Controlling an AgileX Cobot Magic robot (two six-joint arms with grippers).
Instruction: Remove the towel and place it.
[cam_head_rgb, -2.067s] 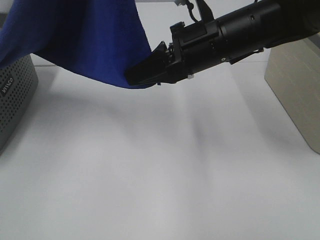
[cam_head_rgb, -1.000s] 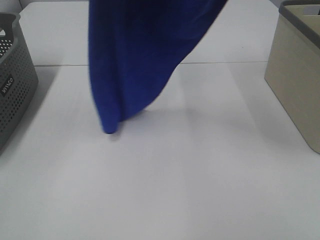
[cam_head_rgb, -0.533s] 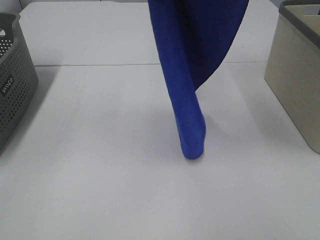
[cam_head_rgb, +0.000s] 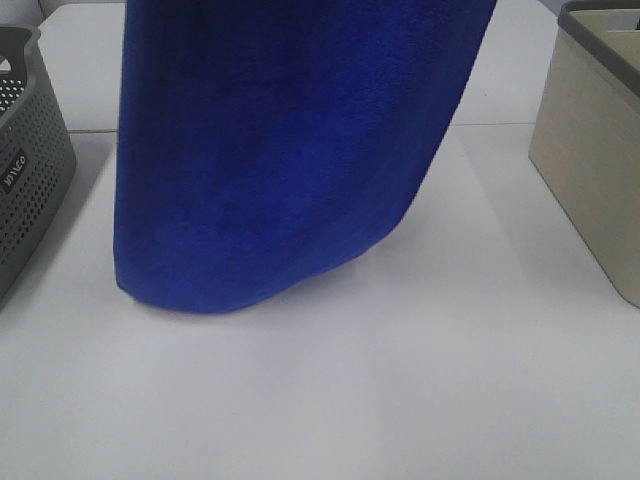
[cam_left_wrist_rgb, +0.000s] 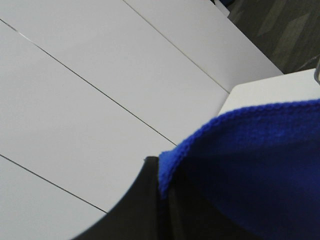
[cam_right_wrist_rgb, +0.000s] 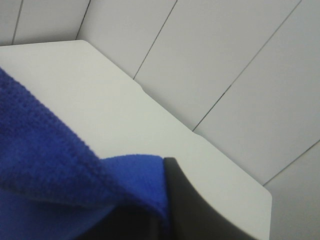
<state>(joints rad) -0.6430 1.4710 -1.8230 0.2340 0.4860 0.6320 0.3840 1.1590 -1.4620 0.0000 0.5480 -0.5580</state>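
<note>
white table (cam_head_rgb: 400, 400), grey perforated basket (cam_head_rgb: 25, 160) left, beige bin (cam_head_rgb: 590, 160) right, white panelled wall (cam_left_wrist_rgb: 75, 100)

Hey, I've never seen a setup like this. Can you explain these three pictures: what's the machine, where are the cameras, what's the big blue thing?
It is a robot with two arms, each ending in a claw. One picture comes from a camera mounted high, looking down on a white table. The other two come from cameras on the arms' wrists. The blue thing is a towel, hanging spread out over the table. In the wrist pictures the left claw and the right claw each pinch an edge of it. The arms themselves are outside the high picture. A grey basket with holes stands at the table's left, a beige bin at its right.
</note>
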